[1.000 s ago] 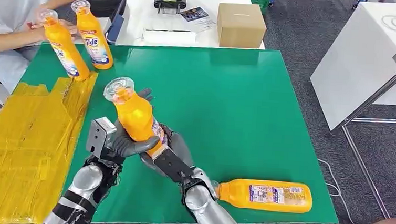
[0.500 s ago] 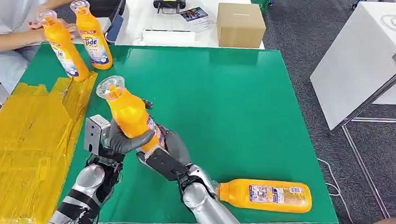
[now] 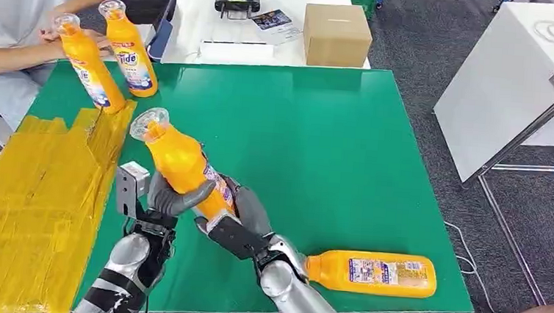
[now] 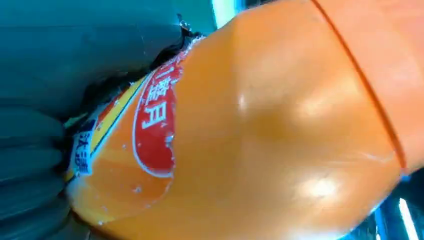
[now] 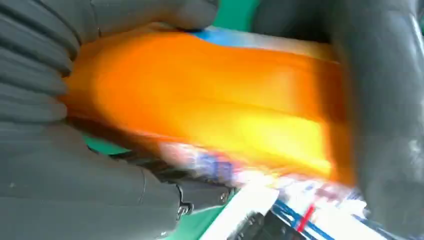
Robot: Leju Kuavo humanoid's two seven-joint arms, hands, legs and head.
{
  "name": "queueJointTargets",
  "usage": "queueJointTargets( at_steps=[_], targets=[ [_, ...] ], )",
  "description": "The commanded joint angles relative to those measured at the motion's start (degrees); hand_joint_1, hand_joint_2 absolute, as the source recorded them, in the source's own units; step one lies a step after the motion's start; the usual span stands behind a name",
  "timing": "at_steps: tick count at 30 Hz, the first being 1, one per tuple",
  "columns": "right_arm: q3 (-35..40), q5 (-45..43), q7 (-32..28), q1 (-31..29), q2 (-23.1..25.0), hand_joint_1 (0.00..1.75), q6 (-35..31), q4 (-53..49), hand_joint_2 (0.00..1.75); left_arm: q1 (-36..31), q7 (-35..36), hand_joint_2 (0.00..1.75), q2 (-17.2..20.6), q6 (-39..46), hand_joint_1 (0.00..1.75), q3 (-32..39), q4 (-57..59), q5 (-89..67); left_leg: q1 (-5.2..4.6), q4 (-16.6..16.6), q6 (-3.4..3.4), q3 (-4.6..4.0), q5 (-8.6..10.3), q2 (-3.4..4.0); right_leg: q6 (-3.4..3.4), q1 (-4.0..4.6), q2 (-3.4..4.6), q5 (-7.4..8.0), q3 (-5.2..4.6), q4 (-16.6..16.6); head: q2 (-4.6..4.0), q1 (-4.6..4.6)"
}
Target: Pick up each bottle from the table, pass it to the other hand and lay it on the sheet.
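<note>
Head view: both hands — left hand [image 3: 172, 197], right hand [image 3: 237, 213] — clasp the tilted orange plastic bottle [image 3: 181, 166]; I'd free the right only once the left grips firmly.

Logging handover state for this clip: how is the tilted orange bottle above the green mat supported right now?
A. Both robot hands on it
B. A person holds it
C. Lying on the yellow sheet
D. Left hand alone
A: the left hand wraps the orange bottle while the right hand cups its base.
</note>
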Motion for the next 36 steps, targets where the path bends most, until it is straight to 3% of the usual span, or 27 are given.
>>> queueJointTargets(
  at_steps=[1, 2, 3, 4, 7, 9, 11, 15, 16, 17, 18, 19, 20, 21, 22, 31, 32, 33, 35, 36],
  targets=[
    [-6.3, 3.2, -2.1, 14.5, -10.1, 0.00, -3.5, -26.6, 1.75, 6.3, -6.6, 1.75, 4.0, 27.3, 1.75, 11.1, -11.3, -28.0, 0.03, 0.0, 0.01, 0.24, -0.13, -0.02, -0.06, 0.05, -0.06, -0.12, 0.29, -0.1, 0.00, 0.00],
    [-7.1, 3.0, -2.5, 16.0, -10.8, 0.00, -3.2, -28.8, 1.75, 7.8, -6.7, 1.75, 4.3, 28.5, 1.75, 11.5, -12.9, -29.5, 0.05, -0.1, 0.02, 0.37, -0.21, 0.04, -0.06, 0.08, -0.01, -0.17, 0.42, -0.1, 0.00, 0.04],
    [-7.6, 2.9, -2.6, 16.6, -11.1, 0.00, -2.7, -29.7, 0.00, 8.4, -6.7, 1.75, 4.4, 28.3, 1.75, 11.8, -13.5, -29.7, 0.07, 0.0, 0.02, 0.53, -0.32, 0.14, -0.08, 0.10, 0.07, -0.23, 0.56, -0.1, 0.00, 0.02],
    [-9.4, 1.2, -3.4, 18.5, -11.2, 0.00, -2.6, -32.0, 0.00, 10.0, -6.7, 1.75, 4.5, 35.9, 1.75, 13.3, -13.7, -40.6, 0.02, -0.1, 0.02, 0.40, -0.25, 0.15, -0.06, 0.04, 0.09, -0.18, 0.37, -0.1, 0.00, -0.07],
    [-13.2, -4.2, -4.7, 21.6, -12.6, 0.00, -0.9, -36.6, 0.00, 11.2, -13.2, 1.75, -3.7, 35.9, 1.75, 30.3, -16.8, -63.0, 0.00, 0.0, 0.06, 0.20, -0.18, -0.13, -0.01, 0.01, -0.13, -0.21, 0.23, -0.1, 0.00, 0.00],
    [-13.2, -4.2, -4.7, 21.6, -12.6, 0.00, -0.9, -36.6, 0.00, 11.2, -13.2, 1.75, -3.7, 35.9, 1.75, 30.3, -16.8, -63.0, 0.03, 0.1, 0.08, 0.20, -0.24, -0.05, 0.09, 0.04, -0.10, -0.30, 0.27, -0.1, 0.00, 0.00],
    [-15.0, -5.6, -5.5, 22.8, -13.5, 0.00, -0.6, -38.3, 0.00, 10.6, -14.3, 1.75, -4.8, 35.9, 1.75, 38.0, -22.1, -78.5, 0.01, 0.0, 0.05, 0.20, -0.25, 0.00, 0.07, 0.01, -0.09, -0.29, 0.28, -0.1, 0.00, 0.04],
    [-16.0, -7.7, -6.8, 23.4, -15.2, 0.00, 0.2, -40.4, 0.00, 12.6, -7.8, 1.75, 1.5, 35.9, 1.75, 36.9, -22.6, -90.4, -0.04, 0.0, 0.00, 0.17, -0.24, 0.13, 0.02, -0.04, 0.01, -0.23, 0.17, -0.1, 0.00, 0.02],
    [-16.3, -8.1, -7.1, 23.5, -15.4, 0.00, 0.0, -41.0, 0.00, 15.6, 4.8, 1.75, 11.1, 35.9, 1.75, 28.8, -19.4, -92.6, -0.04, 0.0, 0.00, 0.24, -0.25, 0.07, 0.02, -0.04, -0.07, -0.28, 0.27, -0.1, 0.00, 0.00],
    [-16.4, -8.3, -7.3, 23.4, -15.6, 0.00, 0.1, -41.3, 1.75, 16.1, 9.1, 1.75, 15.1, 35.9, 1.75, 25.8, -16.9, -92.6, -0.13, -0.1, -0.02, 0.22, -0.17, 0.01, 0.03, -0.14, -0.08, -0.25, 0.20, -0.1, 0.00, 0.00],
    [-16.6, -9.1, -7.8, 23.1, -15.9, 0.00, 0.3, -41.4, 1.75, 16.2, 13.9, 1.75, 19.3, 35.9, 1.75, 22.2, -14.1, -92.6, -0.09, -0.1, -0.03, 0.15, -0.13, 0.07, 0.03, -0.11, 0.00, -0.18, 0.12, -0.1, 0.00, 0.02],
    [-16.8, -9.8, -7.7, 22.6, -16.2, 0.00, 0.7, -41.5, 1.75, 15.1, 21.8, 1.75, 25.8, 35.9, 1.75, 15.1, -8.1, -92.6, -0.07, -0.2, -0.06, 0.38, -0.19, 0.15, -0.03, -0.09, 0.05, -0.23, 0.29, -0.1, 0.00, 0.00],
    [-16.5, -10.2, -7.6, 22.3, -16.6, 0.00, 1.3, -41.4, 1.75, 14.1, 26.3, 1.75, 28.7, 35.9, 1.75, 10.5, -5.6, -92.6, -0.04, -0.1, -0.07, 0.47, -0.25, 0.15, -0.06, -0.05, 0.02, -0.29, 0.41, -0.1, 0.00, 0.02],
    [-16.5, -10.2, -7.6, 22.3, -16.6, 0.00, 1.3, -41.4, 1.75, 14.1, 26.3, 1.75, 28.7, 35.9, 1.75, 10.5, -5.6, -92.6, -0.07, -0.2, -0.06, 0.33, -0.09, -0.13, -0.03, -0.10, -0.24, -0.26, 0.28, -0.1, 0.00, 0.02],
    [-16.4, -10.4, -7.7, 21.9, -16.9, 0.00, 1.5, -41.1, 1.75, 12.3, 32.0, 1.75, 32.1, 35.9, 1.75, 4.2, -1.4, -92.6, 0.02, -0.2, -0.09, 0.42, -0.14, -0.10, -0.06, -0.01, -0.23, -0.30, 0.37, -0.1, 0.00, 0.00],
    [-16.4, -10.4, -7.7, 21.9, -16.9, 0.00, 1.5, -41.1, 1.75, 12.3, 32.0, 1.75, 32.1, 35.9, 1.75, 4.2, -1.4, -92.6, 0.06, -0.1, -0.03, 0.17, -0.10, 0.09, 0.03, 0.00, -0.02, -0.21, 0.11, 0.0, 0.00, 0.04],
    [-16.2, -10.0, -7.7, 21.3, -16.8, 0.00, 2.7, -40.3, 1.75, 10.3, 35.9, 1.75, 34.2, 35.9, 1.75, -0.6, 2.4, -92.6, 0.10, -0.1, 0.00, 0.47, -0.26, 0.12, 0.00, 0.06, -0.02, -0.33, 0.46, -0.1, 0.00, 0.00],
    [-16.2, -10.0, -7.7, 21.3, -16.8, 0.00, 2.7, -40.3, 1.75, 10.3, 35.9, 1.75, 34.2, 35.9, 1.75, -0.6, 2.4, -92.6, 0.01, -0.1, -0.03, 0.28, -0.14, 0.12, 0.01, -0.03, -0.05, -0.25, 0.22, 0.0, 0.00, 0.02],
    [-15.8, -10.2, -7.8, 20.7, -17.4, 0.00, 2.2, -39.8, 1.75, 7.7, 40.4, 1.75, 35.9, 35.9, 1.75, -7.4, 6.3, -92.6, 0.03, -0.1, -0.03, 0.33, -0.14, -0.08, -0.01, -0.04, -0.23, -0.29, 0.35, -0.1, 0.00, 0.02],
    [-15.5, -11.5, -8.5, 19.9, -17.5, 0.00, 2.4, -39.1, 1.75, 5.9, 39.5, 1.75, 37.2, 35.9, 1.75, -9.1, 10.0, -92.6, 0.02, -0.1, -0.04, 0.27, -0.10, -0.14, 0.00, -0.04, -0.24, -0.27, 0.28, -0.1, 0.00, 0.02]
  ],
)
